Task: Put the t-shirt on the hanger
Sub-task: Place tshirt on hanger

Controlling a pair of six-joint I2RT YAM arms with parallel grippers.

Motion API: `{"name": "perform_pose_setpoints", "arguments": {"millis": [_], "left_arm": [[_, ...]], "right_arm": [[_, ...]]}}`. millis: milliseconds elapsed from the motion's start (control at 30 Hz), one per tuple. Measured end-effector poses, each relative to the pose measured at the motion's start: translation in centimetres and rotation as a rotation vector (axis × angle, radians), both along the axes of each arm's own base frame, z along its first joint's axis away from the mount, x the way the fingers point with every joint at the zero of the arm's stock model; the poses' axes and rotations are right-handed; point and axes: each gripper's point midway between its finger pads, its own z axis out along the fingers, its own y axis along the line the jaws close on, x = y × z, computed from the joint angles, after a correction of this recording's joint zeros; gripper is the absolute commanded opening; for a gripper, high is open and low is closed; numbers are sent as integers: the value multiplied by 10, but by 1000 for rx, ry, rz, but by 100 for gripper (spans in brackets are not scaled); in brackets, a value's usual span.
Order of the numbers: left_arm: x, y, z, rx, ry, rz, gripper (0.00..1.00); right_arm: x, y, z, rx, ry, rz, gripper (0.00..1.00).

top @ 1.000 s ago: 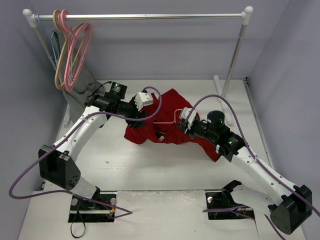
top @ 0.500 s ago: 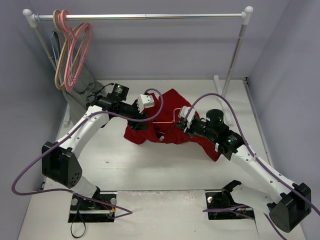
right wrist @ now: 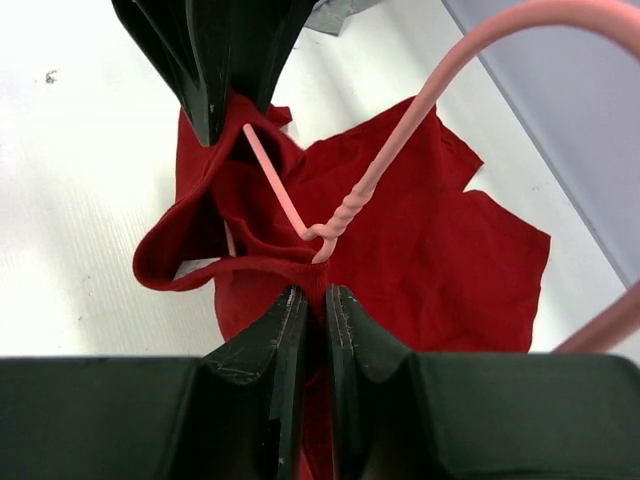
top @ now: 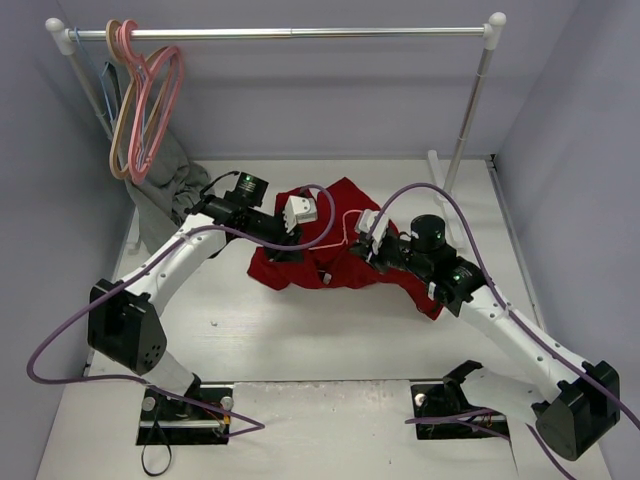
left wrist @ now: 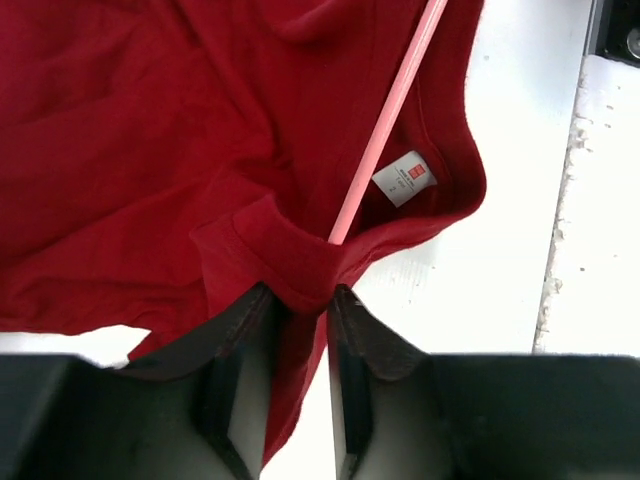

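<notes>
The red t-shirt [top: 343, 197] lies bunched on the table between my arms. My left gripper [top: 297, 243] is closing on its collar, seen in the left wrist view [left wrist: 300, 296], close to the white neck label [left wrist: 405, 178]. My right gripper [top: 357, 250] is shut on the opposite side of the collar [right wrist: 315, 288]. The light-pink hanger [top: 347, 222] sits inside the shirt. Its arm [left wrist: 385, 130] runs into the neck opening, and its twisted neck and hook [right wrist: 380, 165] rise out of the collar just beyond my right fingertips. The rest of the hanger is partly hidden under cloth.
A clothes rail [top: 290, 32] spans the back, with tan, pink and blue hangers [top: 140, 100] at its left end. A grey garment [top: 165, 190] hangs below them. The rack's right post [top: 468, 115] stands behind my right arm.
My left gripper has moved right, toward the right gripper, and is closing on the collar. The right gripper has hardly moved. The shirt has bunched up more between them.
</notes>
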Motion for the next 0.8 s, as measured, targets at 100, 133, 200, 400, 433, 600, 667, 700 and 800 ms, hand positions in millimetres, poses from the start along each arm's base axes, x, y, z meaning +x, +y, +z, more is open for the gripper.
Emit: {"name": "perform_pose_setpoints", "arguments": {"millis": [100, 133, 200, 400, 433, 600, 667, 700, 800], "left_arm": [[-4, -1, -3, -1, 11, -13, 6], [-6, -2, -3, -6, 11, -26, 1], [-11, -5, -1, -19, 9, -51, 0], [-10, -4, 13, -27, -49, -43, 0], [-10, -5, 19, -36, -71, -41, 0], [-9, 6, 63, -73, -232, 10, 0], [-10, 11, 82, -95, -291, 33, 0], [-12, 13, 91, -108, -321, 42, 0], [-16, 18, 110, -136, -381, 67, 0]], "right_arm": [[1, -1, 1, 1, -1, -3, 0], [3, -2, 1, 0, -3, -9, 0], [9, -7, 2, -2, -6, -34, 0], [14, -14, 5, -6, -1, -47, 14], [15, -16, 7, -3, -1, -49, 18], [29, -43, 11, -15, -9, -135, 43], [35, -57, 14, -26, -19, -183, 46], [37, -62, 16, -31, -22, -200, 48], [41, -69, 23, -38, -31, -231, 59]]}}
